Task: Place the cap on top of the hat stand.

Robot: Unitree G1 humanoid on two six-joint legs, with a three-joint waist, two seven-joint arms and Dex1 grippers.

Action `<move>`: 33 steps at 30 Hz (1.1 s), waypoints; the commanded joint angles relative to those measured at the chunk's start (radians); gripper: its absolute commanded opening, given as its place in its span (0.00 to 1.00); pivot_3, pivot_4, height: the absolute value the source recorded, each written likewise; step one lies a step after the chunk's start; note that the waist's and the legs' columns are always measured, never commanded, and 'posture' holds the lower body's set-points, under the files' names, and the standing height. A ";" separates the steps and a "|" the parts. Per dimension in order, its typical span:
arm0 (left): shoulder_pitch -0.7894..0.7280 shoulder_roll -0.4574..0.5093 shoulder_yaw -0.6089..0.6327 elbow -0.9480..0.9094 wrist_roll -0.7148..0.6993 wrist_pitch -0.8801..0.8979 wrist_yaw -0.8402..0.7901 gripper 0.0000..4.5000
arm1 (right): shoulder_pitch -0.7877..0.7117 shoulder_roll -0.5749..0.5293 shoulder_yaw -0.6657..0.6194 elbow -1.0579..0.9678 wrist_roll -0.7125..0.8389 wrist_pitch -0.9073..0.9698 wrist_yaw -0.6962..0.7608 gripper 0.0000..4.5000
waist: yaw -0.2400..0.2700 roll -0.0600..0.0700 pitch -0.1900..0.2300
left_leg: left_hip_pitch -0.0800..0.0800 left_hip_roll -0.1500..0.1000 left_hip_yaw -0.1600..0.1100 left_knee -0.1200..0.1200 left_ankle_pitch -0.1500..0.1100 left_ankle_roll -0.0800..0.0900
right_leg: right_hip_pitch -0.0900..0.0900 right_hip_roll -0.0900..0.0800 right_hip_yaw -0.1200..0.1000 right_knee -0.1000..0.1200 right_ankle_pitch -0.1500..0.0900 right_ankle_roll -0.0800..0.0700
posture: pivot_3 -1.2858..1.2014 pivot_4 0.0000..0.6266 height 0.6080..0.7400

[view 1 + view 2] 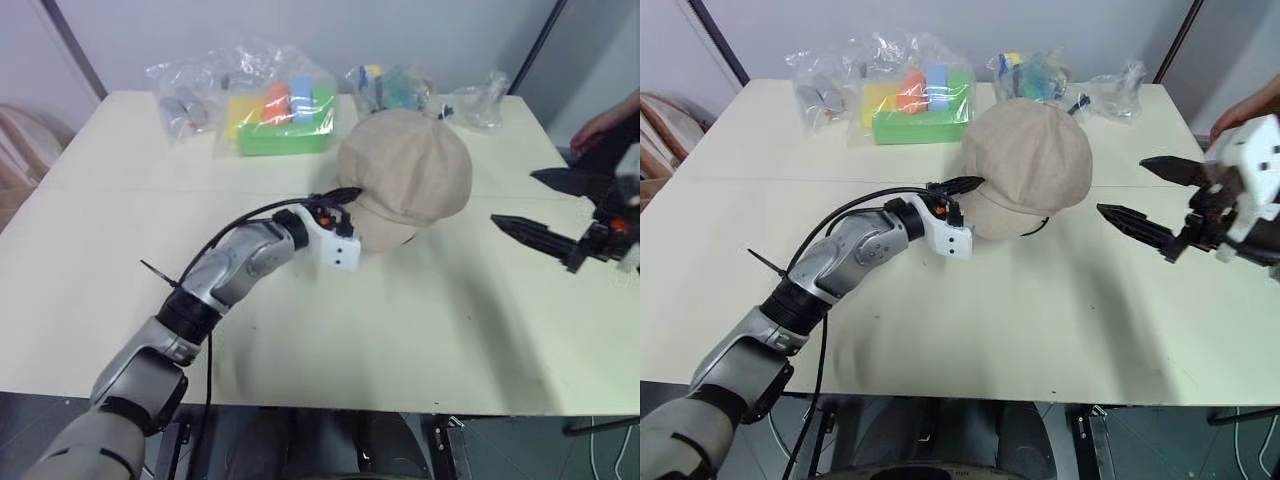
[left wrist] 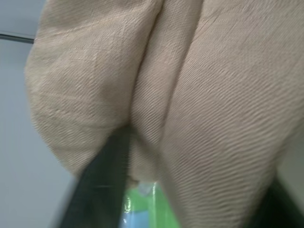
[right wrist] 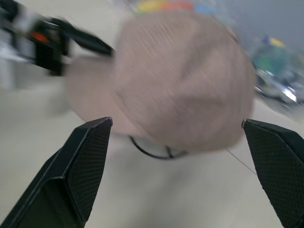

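Cap (image 1: pixel 1030 165) sits on hat stand (image 3: pixel 156 151), mid-table (image 1: pixel 970 330). Left gripper (image 1: pixel 965 190) at its brim, jaw state unclear. Right gripper (image 1: pixel 1150 198) wide open, well off to cap's right.

The cream table (image 1: pixel 420 340) bears the hat stand (image 3: pixel 156 151) and, seemingly, bagged toys (image 1: pixel 285 110).
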 commanded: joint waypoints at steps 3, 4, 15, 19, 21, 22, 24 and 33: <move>0.094 0.067 0.162 -0.162 -0.218 -0.015 -0.069 0.98 | 0.055 0.014 0.149 -0.149 -0.222 -0.113 -0.140 1.00 | -0.002 0.001 0.000 | 0.000 0.001 -0.001 0.000 0.000 0.000 | -0.001 0.000 0.000 0.000 0.000 0.000 | 0.52 0.24 1.00; 0.127 0.089 0.187 -0.196 -0.285 -0.025 -0.106 0.98 | 0.075 0.024 0.184 -0.173 -0.265 -0.136 -0.164 1.00 | -0.003 0.001 0.000 | 0.000 0.001 -0.001 0.000 0.000 0.000 | -0.001 0.000 0.000 0.000 0.000 0.000 | 0.52 0.24 1.00; 0.356 0.367 0.519 -0.409 -1.162 0.633 -0.607 0.98 | 0.230 0.117 0.553 -0.165 -0.863 -0.620 -0.366 1.00 | -0.004 0.000 0.000 | 0.001 0.008 0.000 0.002 0.000 0.000 | 0.001 0.003 0.000 -0.001 0.000 -0.001 | 0.52 0.24 1.00; 0.292 0.502 0.578 -0.394 -1.390 0.904 -0.780 0.98 | 0.147 0.261 0.731 -0.032 -1.073 -0.743 -0.482 1.00 | -0.018 -0.003 0.002 | 0.002 0.010 0.000 0.003 0.000 0.000 | 0.002 0.006 -0.001 -0.001 -0.002 -0.005 | 0.52 0.24 1.00; 0.264 0.523 0.575 -0.376 -1.396 0.918 -0.818 0.98 | 0.075 0.336 0.776 0.023 -1.115 -0.751 -0.500 1.00 | -0.022 -0.003 0.002 | 0.002 0.010 0.000 0.003 0.000 -0.001 | 0.002 0.006 0.000 -0.001 -0.002 -0.006 | 0.52 0.24 1.00; 0.248 0.526 0.569 -0.368 -1.393 0.923 -0.829 0.98 | 0.035 0.375 0.795 0.041 -1.119 -0.751 -0.500 1.00 | -0.023 -0.003 0.002 | 0.002 0.009 0.000 0.003 0.000 -0.001 | 0.002 0.006 0.001 -0.001 -0.001 -0.006 | 0.52 0.24 1.00; 0.218 0.522 0.560 -0.353 -1.386 0.932 -0.839 0.98 | -0.034 0.444 0.827 0.065 -1.129 -0.750 -0.491 1.00 | -0.027 -0.003 0.002 | 0.002 0.009 0.000 0.002 0.000 -0.001 | 0.001 0.007 0.001 0.000 -0.001 -0.006 | 0.52 0.24 1.00; 0.152 0.505 0.552 -0.317 -1.346 0.930 -0.846 0.98 | -0.191 0.554 0.912 0.206 -1.253 -0.812 -0.488 1.00 | -0.023 -0.003 0.003 | 0.002 0.009 0.000 0.001 0.000 -0.001 | 0.001 0.008 0.001 0.000 0.000 -0.004 | 0.52 0.24 1.00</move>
